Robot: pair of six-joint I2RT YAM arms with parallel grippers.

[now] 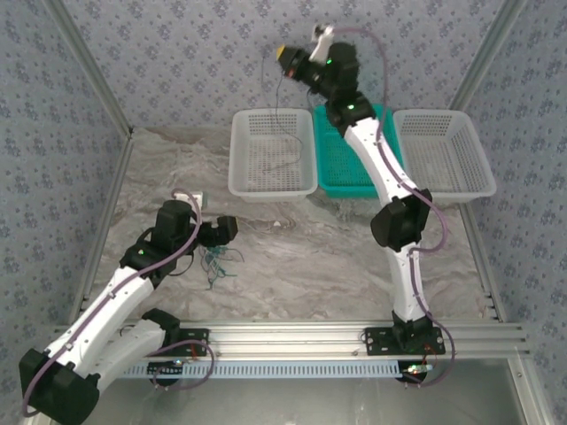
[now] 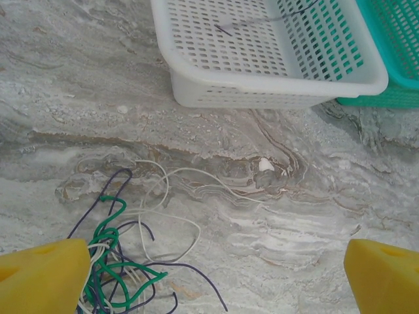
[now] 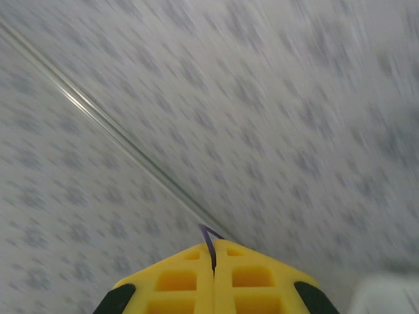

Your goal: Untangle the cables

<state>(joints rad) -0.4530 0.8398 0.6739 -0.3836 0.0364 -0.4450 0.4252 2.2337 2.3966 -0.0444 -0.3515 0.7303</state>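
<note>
The right arm reached high and far. Its right gripper (image 1: 285,55) was pinched tight on one thin dark wire (image 3: 209,237) that dangled below it into the white plastic mesh basket (image 1: 237,159). The left arm crouched low, its left gripper (image 2: 213,278) spread wide and empty, with the tangle of thin green, purple and white cables (image 2: 121,261) beside its left finger.
</note>
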